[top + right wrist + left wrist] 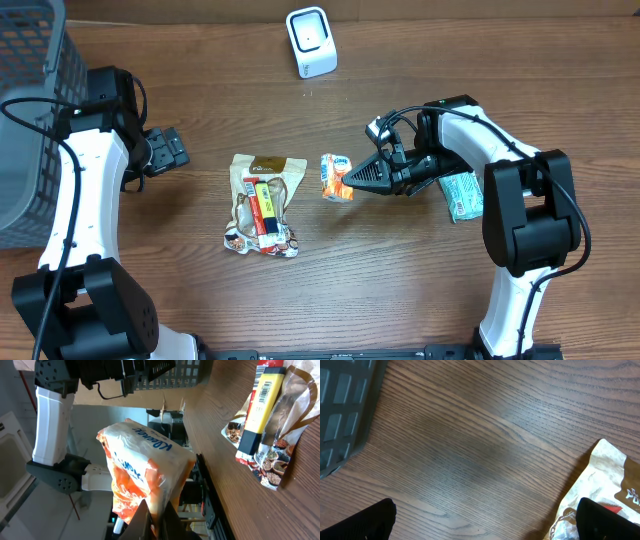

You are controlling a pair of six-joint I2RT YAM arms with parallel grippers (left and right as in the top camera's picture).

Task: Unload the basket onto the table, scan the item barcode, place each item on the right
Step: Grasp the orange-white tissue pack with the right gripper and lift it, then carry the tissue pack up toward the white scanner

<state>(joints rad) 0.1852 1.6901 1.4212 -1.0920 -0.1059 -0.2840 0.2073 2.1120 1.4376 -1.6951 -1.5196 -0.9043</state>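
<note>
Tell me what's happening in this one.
The right claw is shut on an orange packet, apparently holding it off the table between the snack bag and a teal pack. The white scanner sits at the far edge, and the packet is not at it. The left claw is open and empty beside the basket.

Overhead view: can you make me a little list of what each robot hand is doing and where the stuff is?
right gripper: shut on the orange and white plastic packet
left gripper: open, holding nothing, near the grey mesh basket
small white box-shaped scanner: far side of the wooden table, apart from the packet
brown snack bag: lying flat between the arms
teal packet: partly under the right arm
</note>
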